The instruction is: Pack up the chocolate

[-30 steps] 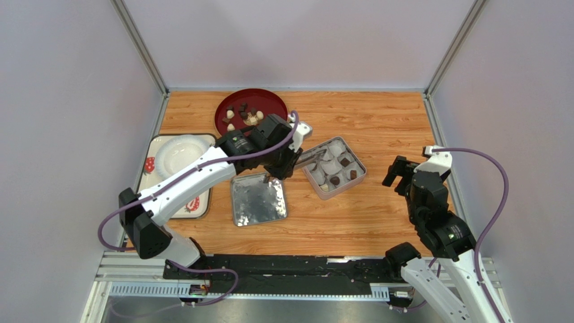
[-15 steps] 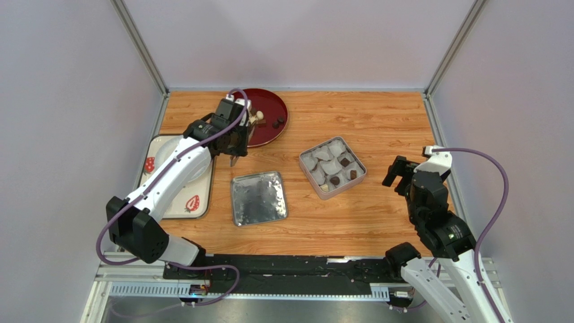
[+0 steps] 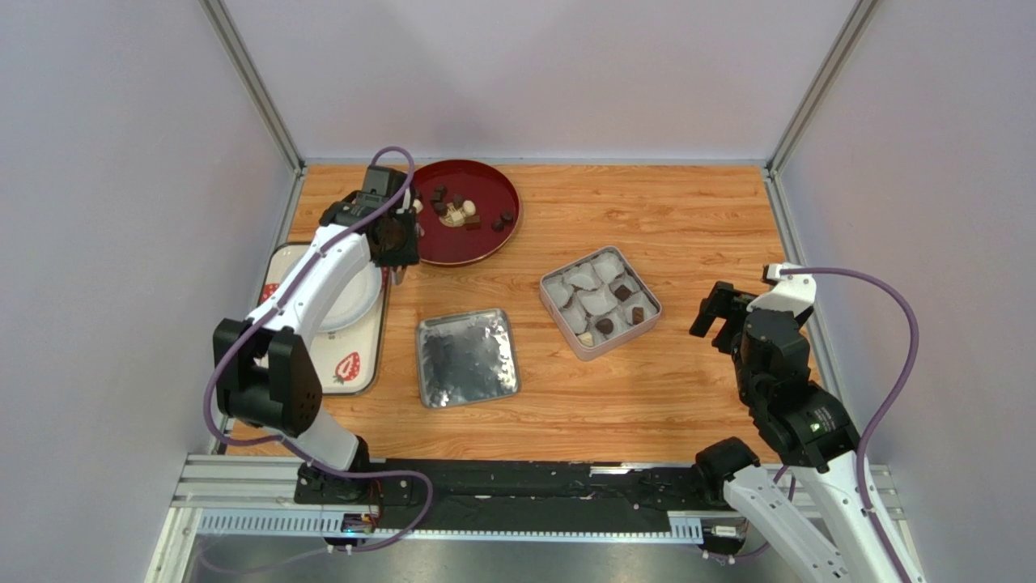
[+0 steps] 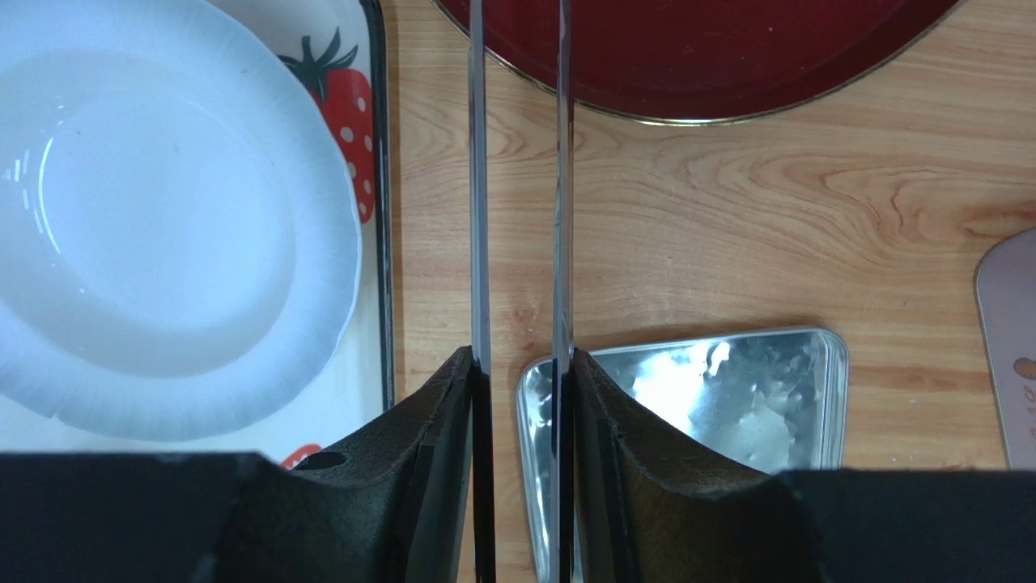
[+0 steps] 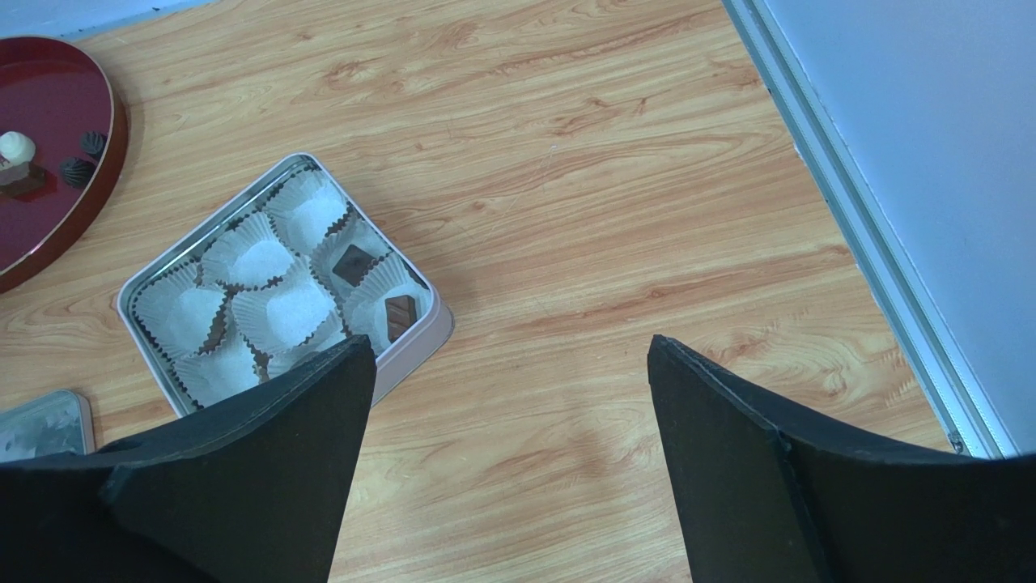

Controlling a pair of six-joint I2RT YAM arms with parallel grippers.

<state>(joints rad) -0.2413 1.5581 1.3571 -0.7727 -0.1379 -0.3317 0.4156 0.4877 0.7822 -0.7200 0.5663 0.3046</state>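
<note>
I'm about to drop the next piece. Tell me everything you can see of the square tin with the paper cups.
The tin is square, shallow, silvery metal with rounded corners, and it is open on top with no lid on it. It sits flat on the wooden table, right of centre, turned diagonally to the table's edges. White fluted paper cups fill it in three rows of three. At least three cups on its near right side hold dark chocolate pieces; most others look empty. Nothing but the table touches it.
</note>
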